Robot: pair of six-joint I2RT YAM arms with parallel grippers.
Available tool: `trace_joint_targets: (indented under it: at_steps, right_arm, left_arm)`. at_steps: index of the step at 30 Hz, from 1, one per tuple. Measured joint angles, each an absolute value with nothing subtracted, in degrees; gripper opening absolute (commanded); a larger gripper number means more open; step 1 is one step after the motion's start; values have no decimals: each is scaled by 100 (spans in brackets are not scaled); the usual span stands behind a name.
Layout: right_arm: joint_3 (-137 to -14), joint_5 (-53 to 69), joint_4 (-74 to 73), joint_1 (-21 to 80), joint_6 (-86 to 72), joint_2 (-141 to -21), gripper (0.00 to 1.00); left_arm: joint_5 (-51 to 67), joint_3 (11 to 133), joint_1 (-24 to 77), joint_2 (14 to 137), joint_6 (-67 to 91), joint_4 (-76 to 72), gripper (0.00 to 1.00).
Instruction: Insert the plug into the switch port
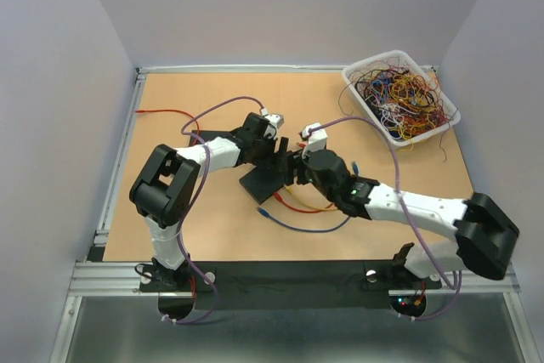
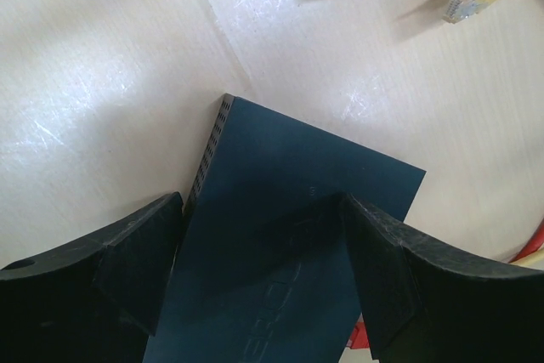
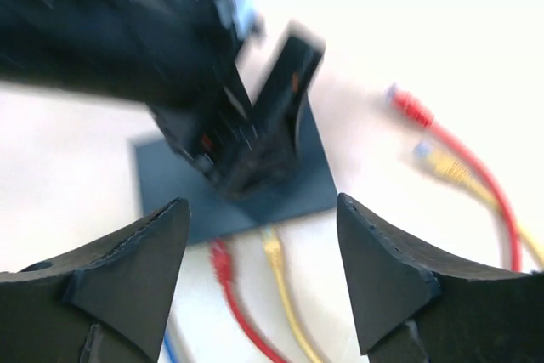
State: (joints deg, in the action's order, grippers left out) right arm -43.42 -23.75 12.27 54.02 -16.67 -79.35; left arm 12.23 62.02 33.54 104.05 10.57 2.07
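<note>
Switch (image 2: 289, 244) lies mid-table between the spread fingers of the left claw (image 2: 259, 274), red and yellow plugs at its near edge, and the empty, open right claw (image 3: 259, 274) should next back clear.

Readable markings: none legible.
Switch (image 2: 289, 235) top bears faint embossed lettering near its lower edge, too dim to read; nothing else carries text.

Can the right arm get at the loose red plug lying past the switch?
Probably yes. The right pincer is open and empty, and the red plug lies on bare table beside the switch, nothing over it.
</note>
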Motion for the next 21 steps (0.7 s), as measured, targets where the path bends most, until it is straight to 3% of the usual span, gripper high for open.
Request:
trace_joint_targets:
  at_steps: [5,8,12,21]
  right_arm:
    - [-4740,-2425,757,5402,-1986,-6475,94]
    - [-5424,-2587,642,5402,-2388,-5867,100]
    - [-6427,-2950,663,5402,-2928,-5487,100]
    - [-9472,-4624,-670,5398,-3948,-6545,100]
  left_arm:
    - [1146,6184,3295,10318,1140,377,85]
    - [1070,6134,3223,10213,1177,523,85]
    - [943,6049,3140,10075,1201,681,85]
    - [283,5968,3057,9806,1251,982,85]
